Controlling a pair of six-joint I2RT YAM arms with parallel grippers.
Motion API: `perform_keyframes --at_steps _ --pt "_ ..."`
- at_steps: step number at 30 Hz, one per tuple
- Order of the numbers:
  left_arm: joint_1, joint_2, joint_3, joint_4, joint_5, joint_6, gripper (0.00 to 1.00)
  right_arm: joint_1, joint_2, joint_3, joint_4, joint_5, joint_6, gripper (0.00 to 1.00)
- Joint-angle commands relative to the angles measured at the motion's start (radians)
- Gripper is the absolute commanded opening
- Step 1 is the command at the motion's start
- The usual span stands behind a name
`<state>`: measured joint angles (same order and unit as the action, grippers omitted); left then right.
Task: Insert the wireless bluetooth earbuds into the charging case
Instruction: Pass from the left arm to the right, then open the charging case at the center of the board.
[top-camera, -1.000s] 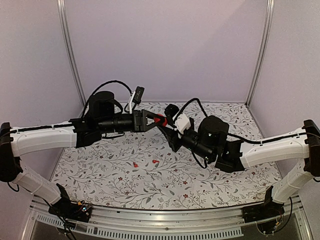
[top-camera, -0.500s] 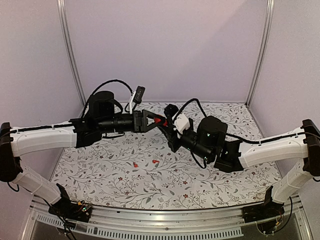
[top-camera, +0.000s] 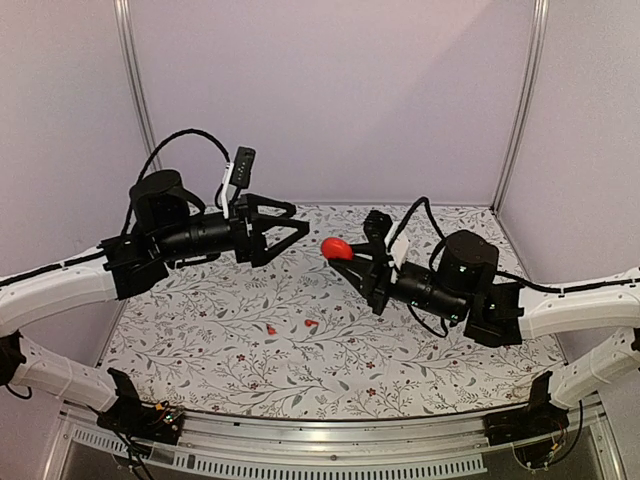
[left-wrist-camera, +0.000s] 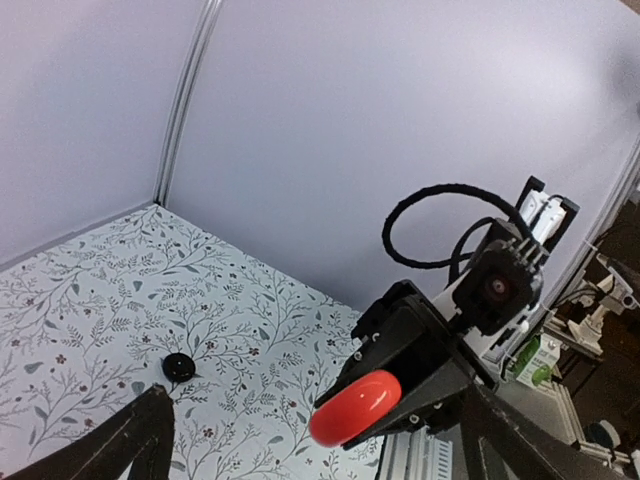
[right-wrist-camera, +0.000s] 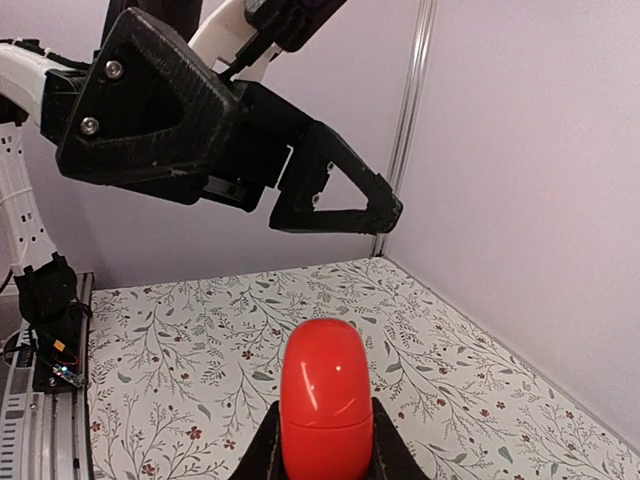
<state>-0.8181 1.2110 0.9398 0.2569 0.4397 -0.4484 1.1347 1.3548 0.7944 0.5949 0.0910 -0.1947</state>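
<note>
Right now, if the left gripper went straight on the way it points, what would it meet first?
Probably the red case in the right gripper: it sits ahead of the left gripper, depth unclear.

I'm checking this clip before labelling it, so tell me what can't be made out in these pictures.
- The glossy red round case: in the right wrist view, the right gripper hides its lower part, so I cannot tell whether it is open or closed.
- The two tiny red earbuds: in the top view, they are too small for detail.
- The small black round piece: in the left wrist view, it is too small to identify.
</note>
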Motion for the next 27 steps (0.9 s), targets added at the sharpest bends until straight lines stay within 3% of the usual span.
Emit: perform_keyframes --at_steps 1,6,14,27 --pt "0.004 -0.057 -0.048 -0.027 0.067 0.23 1.0 -0.018 -0.106 -0.05 -0.019 -0.193 0.066 0.09" --pt "-0.031 -0.077 -0.039 -0.071 0.121 0.37 1.0 -0.032 -0.176 -0.052 -0.102 -0.285 0.086 0.08" --pt "-0.16 -0.037 0.014 -0.121 0.041 0.554 1.0 -0.035 -0.182 -0.043 -0.169 -0.411 0.114 0.06" --pt "-0.202 0.086 0.106 -0.152 -0.013 0.556 0.91 -0.036 -0.187 -0.045 -0.191 -0.458 0.114 0.08"
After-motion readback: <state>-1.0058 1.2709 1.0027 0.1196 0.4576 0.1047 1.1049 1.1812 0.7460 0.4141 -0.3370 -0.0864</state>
